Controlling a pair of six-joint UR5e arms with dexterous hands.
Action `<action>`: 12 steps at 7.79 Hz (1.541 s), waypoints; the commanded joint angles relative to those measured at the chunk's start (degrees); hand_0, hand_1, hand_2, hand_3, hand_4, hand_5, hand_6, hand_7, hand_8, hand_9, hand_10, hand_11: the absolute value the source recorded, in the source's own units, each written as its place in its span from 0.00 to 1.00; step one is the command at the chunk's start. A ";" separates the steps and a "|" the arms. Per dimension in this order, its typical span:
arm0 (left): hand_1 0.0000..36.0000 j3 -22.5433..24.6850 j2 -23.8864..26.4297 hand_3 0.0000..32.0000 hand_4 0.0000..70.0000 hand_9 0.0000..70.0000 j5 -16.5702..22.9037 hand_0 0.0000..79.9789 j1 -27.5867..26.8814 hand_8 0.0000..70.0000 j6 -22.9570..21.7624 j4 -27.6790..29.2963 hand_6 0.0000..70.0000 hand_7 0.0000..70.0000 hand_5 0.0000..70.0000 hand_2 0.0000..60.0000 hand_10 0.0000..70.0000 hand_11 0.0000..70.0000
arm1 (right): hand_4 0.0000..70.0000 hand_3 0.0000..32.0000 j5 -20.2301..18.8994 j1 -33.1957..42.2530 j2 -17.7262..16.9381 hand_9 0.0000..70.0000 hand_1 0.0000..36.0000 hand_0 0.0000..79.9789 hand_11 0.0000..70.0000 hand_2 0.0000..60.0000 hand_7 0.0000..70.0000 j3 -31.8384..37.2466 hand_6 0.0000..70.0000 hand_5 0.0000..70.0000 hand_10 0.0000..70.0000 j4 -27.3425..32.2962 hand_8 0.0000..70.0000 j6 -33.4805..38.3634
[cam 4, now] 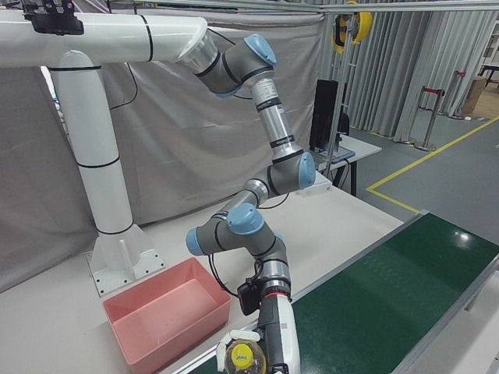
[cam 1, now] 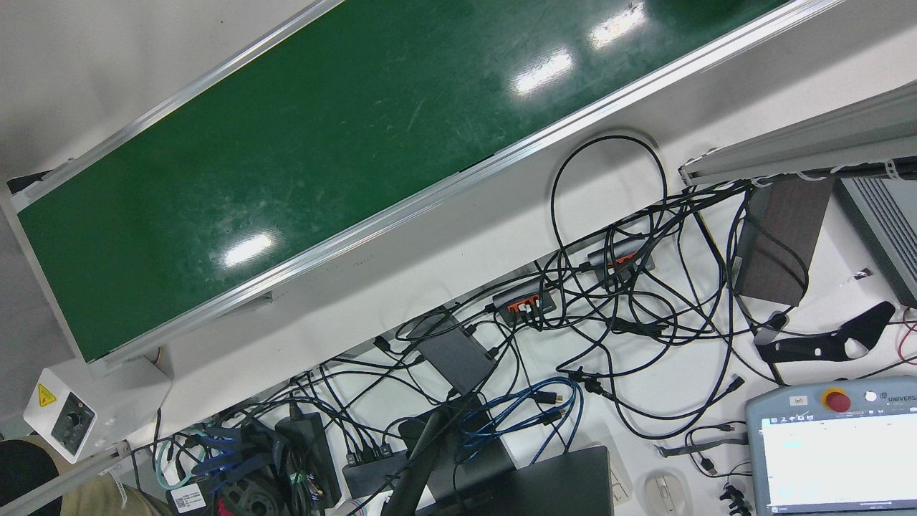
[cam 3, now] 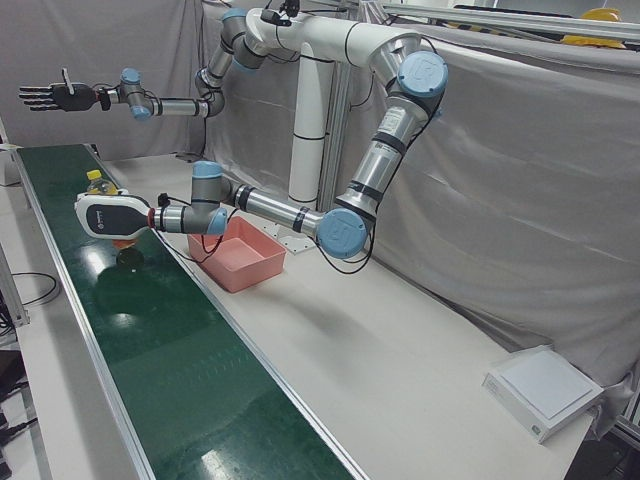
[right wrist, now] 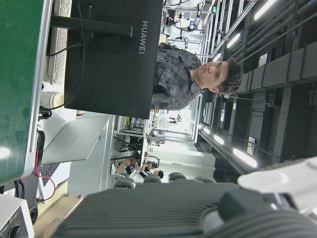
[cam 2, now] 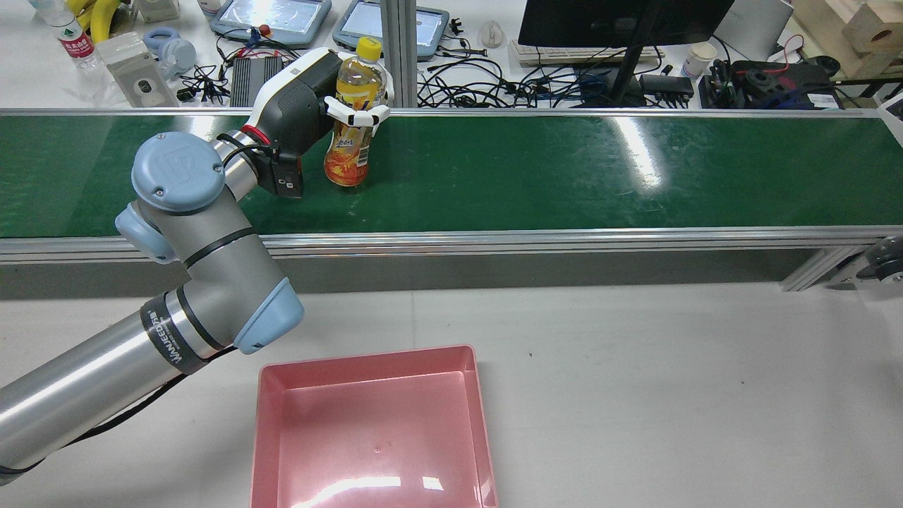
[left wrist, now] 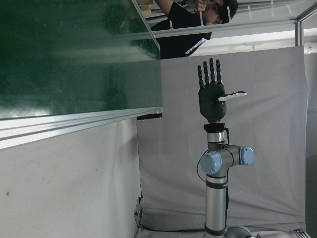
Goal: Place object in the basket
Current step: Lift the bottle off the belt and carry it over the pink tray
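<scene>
An orange drink bottle with a yellow cap is held tilted just above the green conveyor belt, toward its left. My left hand is shut on it, white fingers wrapped round its upper part. The same hold shows in the left-front view, hand and bottle, and in the right-front view, hand and bottle. The pink basket sits empty on the white table near the arm; it also shows in the left-front view. My right hand is open, raised high over the belt's far end, and shows in the left hand view.
Behind the belt a desk holds teach pendants, a monitor, cables and bottles. The white table stretches right of the basket. A white box lies at the table's far corner. People stand past the belt.
</scene>
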State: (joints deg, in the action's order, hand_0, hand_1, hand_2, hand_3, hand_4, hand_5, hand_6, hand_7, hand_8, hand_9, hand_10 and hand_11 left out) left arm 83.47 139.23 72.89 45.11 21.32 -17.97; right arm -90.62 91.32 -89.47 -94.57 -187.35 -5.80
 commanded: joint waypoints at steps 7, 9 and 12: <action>1.00 27.62 -11.51 0.00 1.00 1.00 0.59 0.67 -11.78 1.00 1.09 -9.18 1.00 1.00 1.00 1.00 1.00 1.00 | 0.00 0.00 0.00 0.00 0.00 0.00 0.00 0.00 0.00 0.00 0.00 0.00 0.00 0.00 0.00 -0.03 0.00 0.00; 1.00 29.46 -11.52 0.00 1.00 1.00 0.68 0.65 -14.69 1.00 3.19 -11.27 0.99 1.00 1.00 1.00 1.00 1.00 | 0.00 0.00 0.00 0.00 0.00 0.00 0.00 0.00 0.00 0.00 0.00 0.00 0.00 0.00 0.00 -0.03 0.00 0.00; 0.92 35.25 -15.18 0.00 0.88 1.00 0.59 0.63 -15.14 0.98 3.47 -13.05 0.90 1.00 1.00 1.00 1.00 1.00 | 0.00 0.00 0.00 0.00 0.00 0.00 0.00 0.00 0.00 0.00 0.00 0.00 0.00 0.00 0.00 -0.03 0.00 0.00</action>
State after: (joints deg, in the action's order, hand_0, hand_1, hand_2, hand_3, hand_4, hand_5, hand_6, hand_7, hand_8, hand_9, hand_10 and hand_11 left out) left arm 114.93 127.40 73.56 30.55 24.59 -30.02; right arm -90.62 91.32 -89.47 -94.54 -187.35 -5.80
